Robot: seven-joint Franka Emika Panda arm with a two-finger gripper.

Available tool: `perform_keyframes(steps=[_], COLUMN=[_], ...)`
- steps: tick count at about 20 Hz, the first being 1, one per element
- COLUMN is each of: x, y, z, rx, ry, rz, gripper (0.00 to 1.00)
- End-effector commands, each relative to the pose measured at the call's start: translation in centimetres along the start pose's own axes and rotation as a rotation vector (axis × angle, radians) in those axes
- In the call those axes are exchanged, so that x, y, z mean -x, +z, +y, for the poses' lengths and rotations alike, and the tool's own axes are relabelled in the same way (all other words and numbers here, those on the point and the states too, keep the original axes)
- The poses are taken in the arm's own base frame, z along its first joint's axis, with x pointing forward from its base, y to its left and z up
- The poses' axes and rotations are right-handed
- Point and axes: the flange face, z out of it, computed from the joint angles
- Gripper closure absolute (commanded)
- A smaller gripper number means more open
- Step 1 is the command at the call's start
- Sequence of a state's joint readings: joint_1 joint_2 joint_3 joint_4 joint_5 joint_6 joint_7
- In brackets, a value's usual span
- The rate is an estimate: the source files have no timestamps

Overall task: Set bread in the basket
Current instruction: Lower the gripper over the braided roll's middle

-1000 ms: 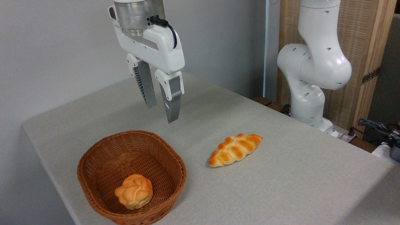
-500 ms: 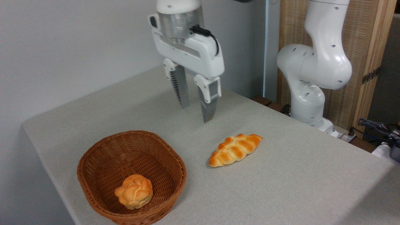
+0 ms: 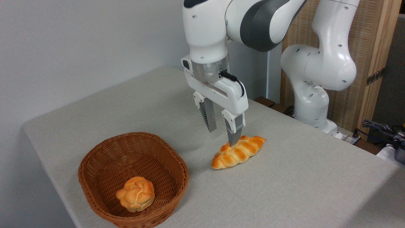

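Camera view: gripper (image 3: 221,136) spread open, low over braided loaf (image 3: 238,151) — off-centre, risks nudging loaf across bench (image 3: 300,183) — missing basket (image 3: 95,177).

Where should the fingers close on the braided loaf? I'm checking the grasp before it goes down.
Probably across the wide middle of the bread, coming from above. It lies flat on the table, long and tapering to pointed ends, so the open gripper should straddle its short width, one finger on each long side.
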State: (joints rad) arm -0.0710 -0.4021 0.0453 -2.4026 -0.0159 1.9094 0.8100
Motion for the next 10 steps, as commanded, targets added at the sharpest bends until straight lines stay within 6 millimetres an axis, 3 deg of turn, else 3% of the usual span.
perform_keyframes(steps=[1, 10], x=[1.1, 2.1], y=[1.3, 4.0], z=[0.1, 0.5], rx=[-0.037, -0.026], ry=[0.037, 0.059], rz=[-0.052, -0.126], gripper=[0.00, 0.00])
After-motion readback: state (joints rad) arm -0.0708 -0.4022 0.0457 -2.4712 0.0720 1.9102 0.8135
